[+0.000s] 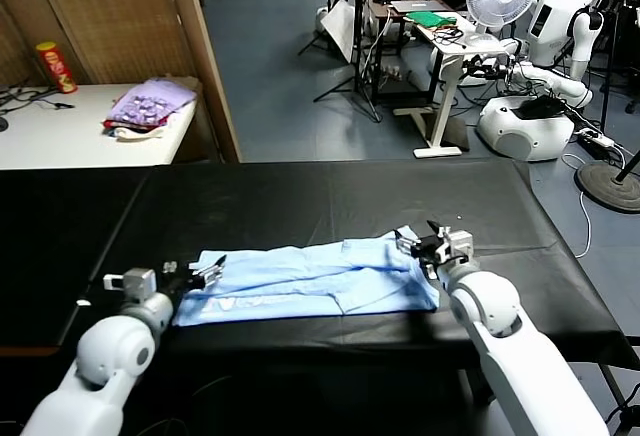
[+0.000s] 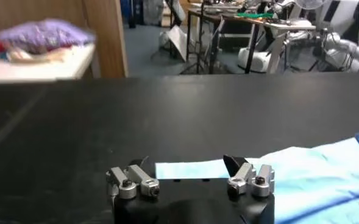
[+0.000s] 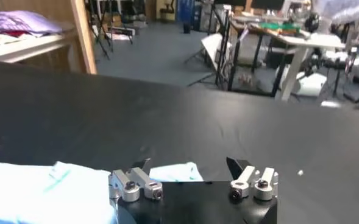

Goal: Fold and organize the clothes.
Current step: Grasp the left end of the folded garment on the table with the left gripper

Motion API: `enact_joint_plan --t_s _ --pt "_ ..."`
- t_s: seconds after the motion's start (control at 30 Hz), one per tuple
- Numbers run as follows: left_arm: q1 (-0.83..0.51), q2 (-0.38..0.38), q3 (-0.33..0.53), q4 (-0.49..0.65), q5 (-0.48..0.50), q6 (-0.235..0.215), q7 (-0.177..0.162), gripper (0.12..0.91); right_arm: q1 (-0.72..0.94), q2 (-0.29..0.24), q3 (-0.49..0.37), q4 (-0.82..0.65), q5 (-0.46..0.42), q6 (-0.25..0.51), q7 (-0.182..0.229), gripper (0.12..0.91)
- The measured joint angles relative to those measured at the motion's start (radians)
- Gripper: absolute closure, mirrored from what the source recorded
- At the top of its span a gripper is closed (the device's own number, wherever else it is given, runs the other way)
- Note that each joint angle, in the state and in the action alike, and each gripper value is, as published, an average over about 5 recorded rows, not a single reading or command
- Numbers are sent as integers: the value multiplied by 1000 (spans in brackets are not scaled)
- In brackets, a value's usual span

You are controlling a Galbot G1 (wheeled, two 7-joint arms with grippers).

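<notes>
The left gripper (image 1: pixel 212 270) stood with its two fingers spread, gripping nothing, at the left end of the one light-blue T-shirt (image 1: pixel 310 278). The right gripper (image 1: pixel 424 242) was likewise spread and empty, at the shirt's far right corner. The shirt lay folded into a long band (white lettering near the left end) on the near part of the single black table (image 1: pixel 300 201). One purple cloth pile (image 1: pixel 150 104) sat on a white table (image 1: pixel 60 136), far left.

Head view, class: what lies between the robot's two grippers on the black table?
The folded light-blue T-shirt spans between the left gripper and the right gripper.
</notes>
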Motion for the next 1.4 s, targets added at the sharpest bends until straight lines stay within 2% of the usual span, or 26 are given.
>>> enact_joint_plan --t_s 0.13,0.27,0.37,0.4,0.5,0.67,0.77,0.9,1.03,1.13,1.23,1.4 --pt "-32 -8 8 55 -2 -5 5 404 9 24 -4 -32 -7 10 -2 448" --pt "-47 -12 10 98 17 -23 3 638 12 47 -6 -53 -23 40 11 678" --pt "-47 -14 10 110 33 -44 -3 801 10 66 -11 -68 -40 80 43 829" --pt "-47 -17 10 112 46 -56 -8 845 10 73 -12 -74 -47 94 54 864" --pt "-51 -28 15 124 118 -105 -31 907 12 95 -16 -93 -68 137 77 903" --pt "-71 -52 34 157 248 -168 -58 899 10 116 -16 -107 -77 171 60 896" --pt "-82 -59 41 173 273 -178 -51 811 -1 111 -11 -94 -78 176 38 840" --pt "-85 -55 41 175 283 -185 -35 597 -22 90 1 -54 -76 174 25 650" --pt "-74 -42 27 157 269 -181 -30 369 -52 62 18 3 -60 168 26 416" --pt "-56 -37 9 132 245 -172 -35 262 -79 46 33 53 -43 167 29 284" --pt "-24 -45 -15 98 196 -153 -53 236 -104 36 43 99 -28 164 30 235" --pt "55 -75 -62 34 133 -137 -72 232 -119 30 43 145 -13 159 28 228"
